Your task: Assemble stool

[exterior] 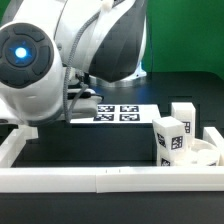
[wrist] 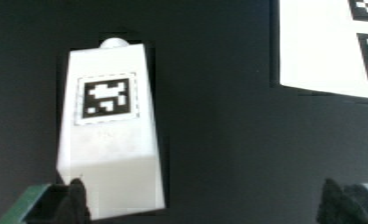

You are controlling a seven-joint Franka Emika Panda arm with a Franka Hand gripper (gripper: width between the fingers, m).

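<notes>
Wide-open tool (wrist: 202, 196) above a chunky white plastic rectangular leg (wrist: 112, 125) with a black-and-white tag, lying flat on the black bench (wrist: 216, 120); the leg sits off-centre, so one finger (wrist: 53, 200) risks striking and skewing it

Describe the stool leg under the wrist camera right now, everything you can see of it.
The leg is a chunky white block, plastic by its look, lying flat on the dark table. A black-and-white square tag sits on its upper face, and a small rounded nub shows at one end. It lies slightly askew, apart from the marker board. Nothing grips it; the gripper's open fingers stand near its other end.
</notes>
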